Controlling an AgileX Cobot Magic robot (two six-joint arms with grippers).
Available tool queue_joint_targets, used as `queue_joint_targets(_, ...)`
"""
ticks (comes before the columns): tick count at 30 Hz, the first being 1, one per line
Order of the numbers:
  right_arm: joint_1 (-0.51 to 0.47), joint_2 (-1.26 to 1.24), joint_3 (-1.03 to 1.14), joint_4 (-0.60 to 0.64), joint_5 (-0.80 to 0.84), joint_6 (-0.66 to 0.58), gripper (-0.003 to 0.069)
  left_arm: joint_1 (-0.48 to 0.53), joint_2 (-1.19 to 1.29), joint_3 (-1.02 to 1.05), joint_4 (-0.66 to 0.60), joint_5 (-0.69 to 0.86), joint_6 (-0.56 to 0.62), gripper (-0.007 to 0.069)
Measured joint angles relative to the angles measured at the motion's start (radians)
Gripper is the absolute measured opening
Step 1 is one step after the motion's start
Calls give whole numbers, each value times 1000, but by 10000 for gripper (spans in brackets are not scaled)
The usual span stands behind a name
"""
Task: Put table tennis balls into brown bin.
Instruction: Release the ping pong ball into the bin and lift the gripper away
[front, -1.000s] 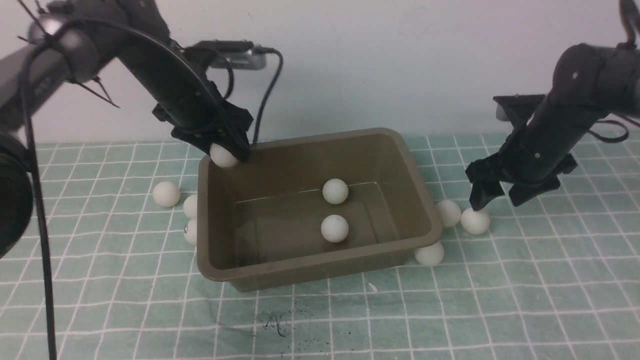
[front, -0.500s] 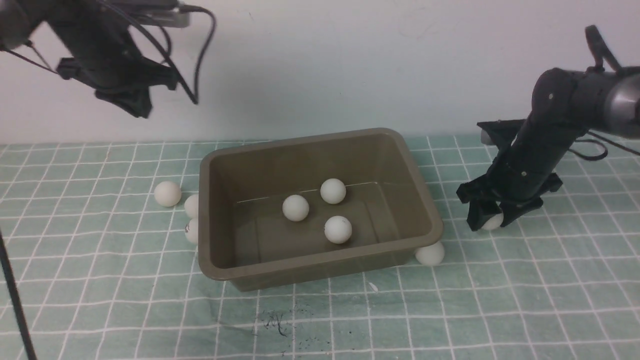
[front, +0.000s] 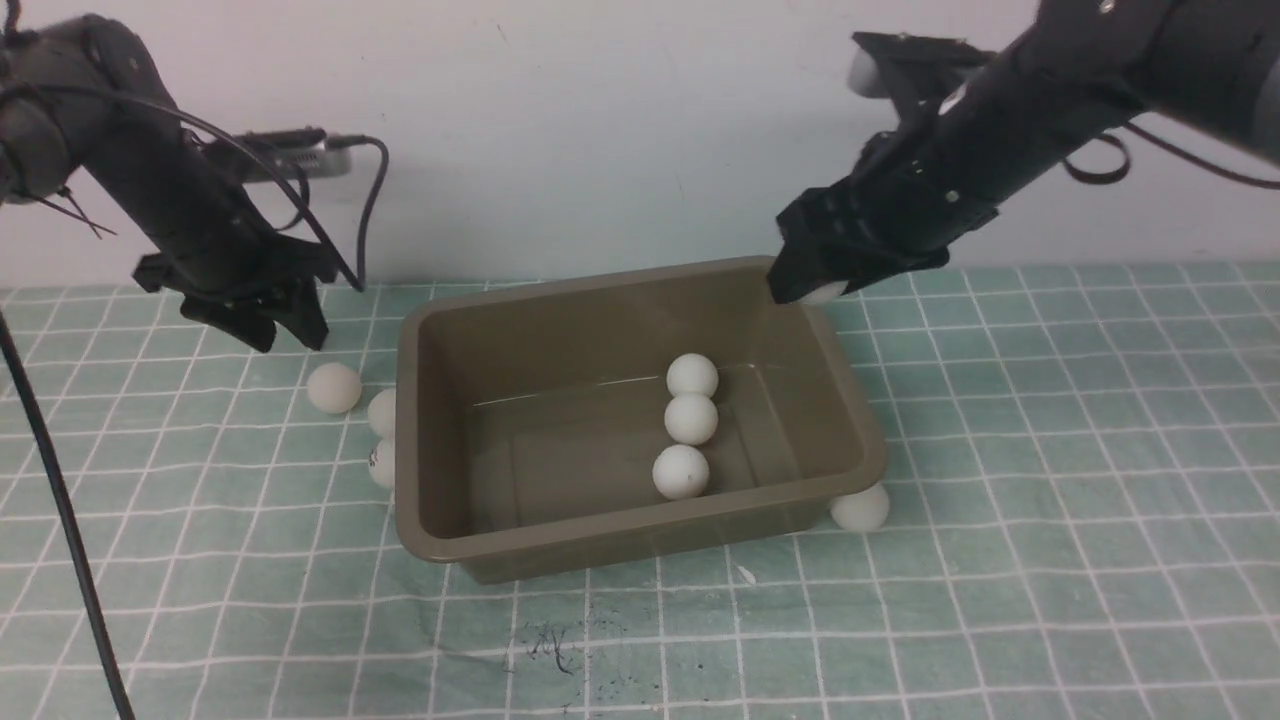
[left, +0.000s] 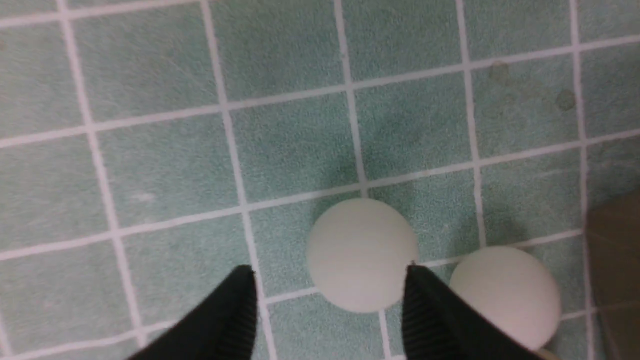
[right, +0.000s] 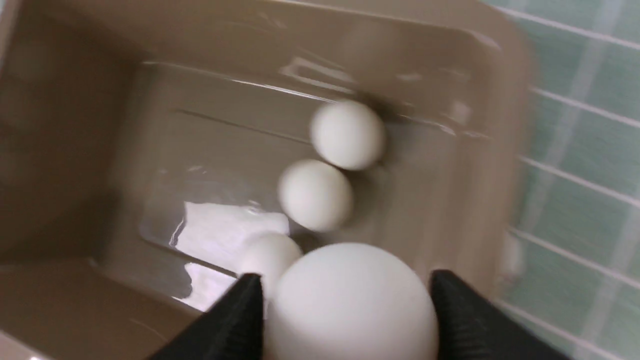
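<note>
The brown bin (front: 640, 541) stands mid-mat with three table tennis balls in a row inside it (front: 692, 375) (front: 691, 419) (front: 681, 471). My right gripper (front: 815, 290) is shut on a fourth ball (front: 828, 293) over the bin's far right corner; in the right wrist view that ball (right: 350, 305) sits between the fingertips above the bin (right: 75, 150). My left gripper (front: 285, 335) hangs open just above the leftmost loose ball (front: 333, 387). In the left wrist view this ball (left: 362, 255) lies on the mat between the spread fingers (left: 430, 310), apart from them.
Two more balls (front: 382, 412) (front: 380, 465) lie against the bin's left wall, and one (front: 860, 507) rests at its front right corner. A green checked mat (front: 1050, 560) covers the table. A white wall stands close behind the bin.
The right gripper closed on a ball on the mat at the right, lifted it and carried it over the bin's far corner. The left arm swung away, then descended over the leftmost ball.
</note>
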Motion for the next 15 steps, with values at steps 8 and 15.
queue_joint_targets(8,-20,-25,-4,-52,23,-18,681,-11,89,-1,2,-28,-15,518)
queue_joint_targets(15,-133,-108,-3,-186,209,-1,422,-11,95,-93,12,-7,-21,347)
